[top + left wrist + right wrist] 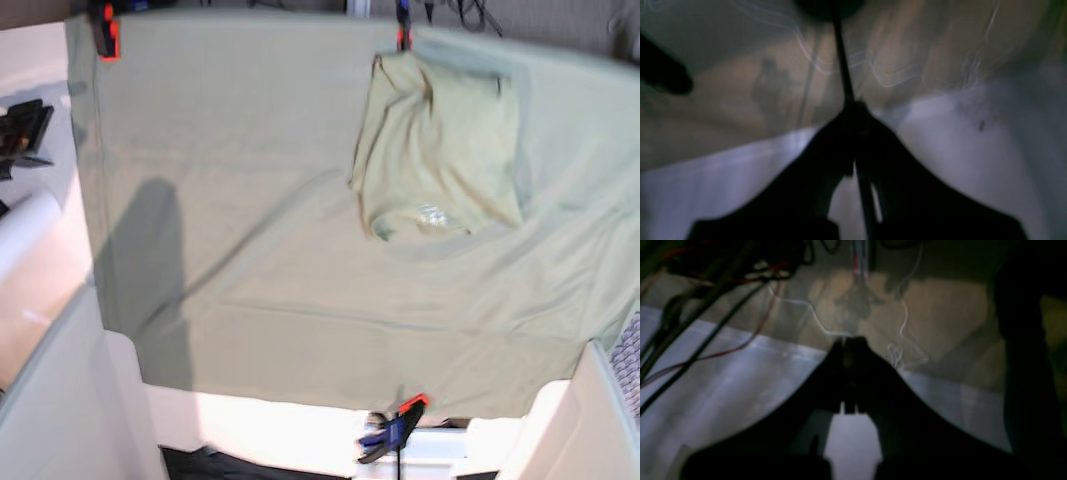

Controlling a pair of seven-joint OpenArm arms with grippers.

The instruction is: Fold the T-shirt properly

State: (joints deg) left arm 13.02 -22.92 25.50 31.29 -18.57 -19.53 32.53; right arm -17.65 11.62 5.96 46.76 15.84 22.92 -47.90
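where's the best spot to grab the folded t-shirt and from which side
Probably the T-shirt at its loose left edge, near the lower-left corner, coming in from the bare cloth on the base view's left. That edge curls up; the collar end lies flat.

Green cloth (250, 250) clamped (400, 425) over sunlit table.

The folded T-shirt (440, 150) lies far from either tool. Bare green cloth (230, 180) lies open beside it. Clamps (400, 430) stand along the table edges.

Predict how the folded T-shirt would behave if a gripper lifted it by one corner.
The T-shirt would probably droop and unfold, since its creased edges already sag unevenly. It looks thin, so likely light. Pushed, it may bunch against the cloth underneath rather than slide.
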